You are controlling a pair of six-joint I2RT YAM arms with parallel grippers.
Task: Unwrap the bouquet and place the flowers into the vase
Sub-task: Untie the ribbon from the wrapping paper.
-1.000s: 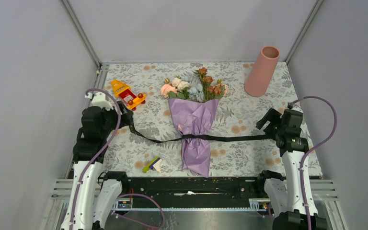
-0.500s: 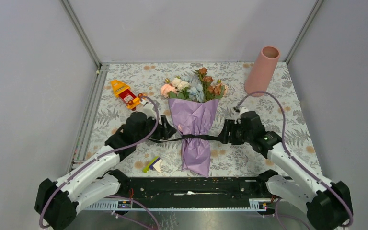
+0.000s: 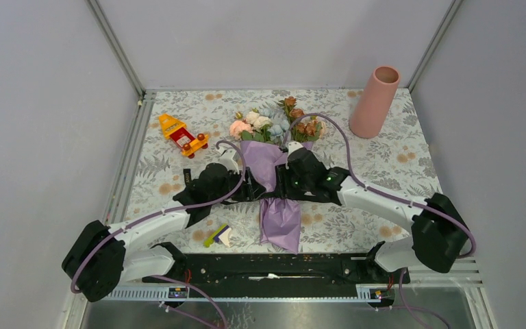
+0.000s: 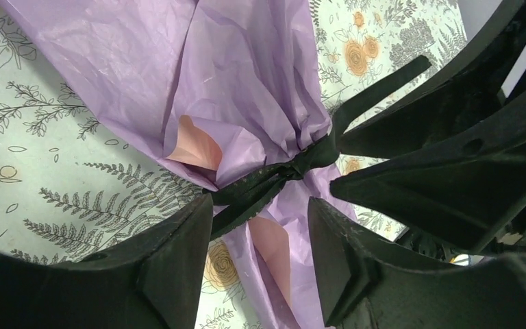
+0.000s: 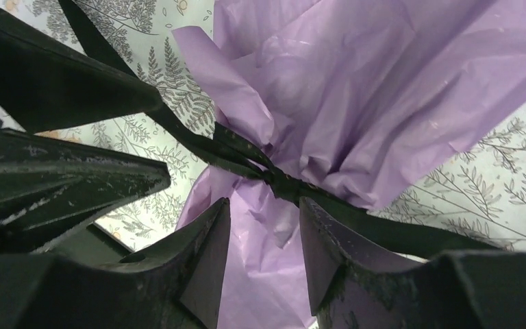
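Observation:
The bouquet [image 3: 279, 218] lies mid-table in purple paper [image 4: 246, 75], with a pink underside showing at a fold. The flowers [image 3: 274, 126] point toward the far edge. A black ribbon [image 4: 300, 162] is knotted round the paper's waist [image 5: 274, 175]. My left gripper [image 3: 252, 184] and right gripper [image 3: 283, 183] meet over that waist from either side. In the left wrist view the left gripper [image 4: 260, 209] is open just below the knot, with the ribbon passing its left tip. The right gripper [image 5: 265, 205] is open over the paper below the knot. The pink vase [image 3: 374, 101] stands upright at the far right.
A red and yellow toy [image 3: 183, 135] lies at the far left. Small loose pieces [image 3: 218, 235] sit near the front edge, left of the bouquet's tail. The floral tablecloth [image 3: 383, 161] covers the table. Grey walls close in the sides.
Both arms have swung in from the table's sides to the bouquet's tied waist. The ribbon ends, stretched out sideways before, are no longer taut. Both sets of jaws have narrowed.

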